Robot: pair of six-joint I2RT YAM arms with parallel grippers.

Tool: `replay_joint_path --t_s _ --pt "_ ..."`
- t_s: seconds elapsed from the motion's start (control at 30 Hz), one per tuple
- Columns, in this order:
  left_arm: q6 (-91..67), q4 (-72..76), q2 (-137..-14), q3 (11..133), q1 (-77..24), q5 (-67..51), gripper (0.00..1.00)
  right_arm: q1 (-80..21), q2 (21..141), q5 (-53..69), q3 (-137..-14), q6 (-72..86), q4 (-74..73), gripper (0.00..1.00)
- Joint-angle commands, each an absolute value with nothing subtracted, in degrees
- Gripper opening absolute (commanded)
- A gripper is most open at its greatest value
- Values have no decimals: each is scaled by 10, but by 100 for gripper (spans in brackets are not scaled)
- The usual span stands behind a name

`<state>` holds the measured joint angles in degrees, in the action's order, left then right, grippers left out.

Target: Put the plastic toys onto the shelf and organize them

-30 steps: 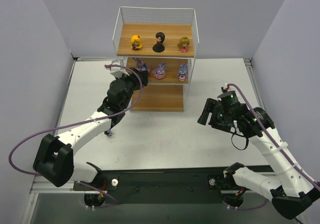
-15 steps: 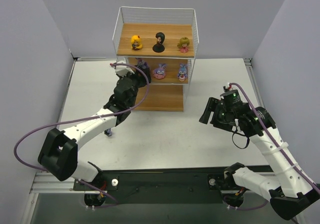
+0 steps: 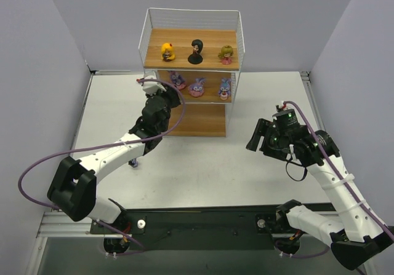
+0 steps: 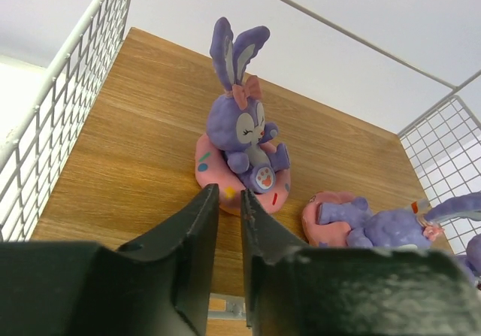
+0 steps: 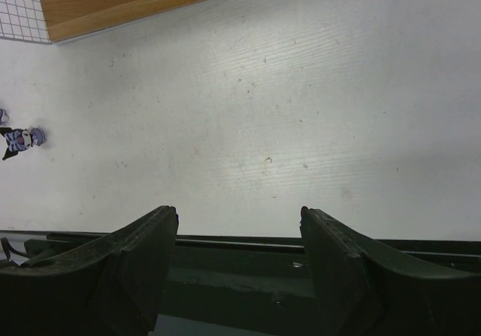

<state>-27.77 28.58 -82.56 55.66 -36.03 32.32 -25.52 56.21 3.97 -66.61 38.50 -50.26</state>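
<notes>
Left hand (image 4: 229, 197), wide a second ago, now stands almost shut on nothing before the upright purple bunny (image 4: 240, 137) on the shelf's (image 4: 128, 140) middle board: release judged complete; right hand (image 5: 239, 213) wide, idle.

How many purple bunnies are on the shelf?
3, all on the middle board of the shelf: the left bunny sits upright in a pink ring, the middle bunny looks tipped over, and the right bunny is by the wire side. None seems hidden.
</notes>
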Motion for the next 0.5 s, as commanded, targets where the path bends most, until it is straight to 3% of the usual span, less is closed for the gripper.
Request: replay_joint_path --t_s 0.0,0.13,0.47 --pt "-265 306 -805 555 -362 333 20 -251 570 49 -662 376 -502 67" --pt "-262 303 -794 551 -361 333 11 -250 571 55 -661 375 -496 67" --pt "-253 268 -719 541 -361 276 14 -265 561 58 -662 353 -447 67"
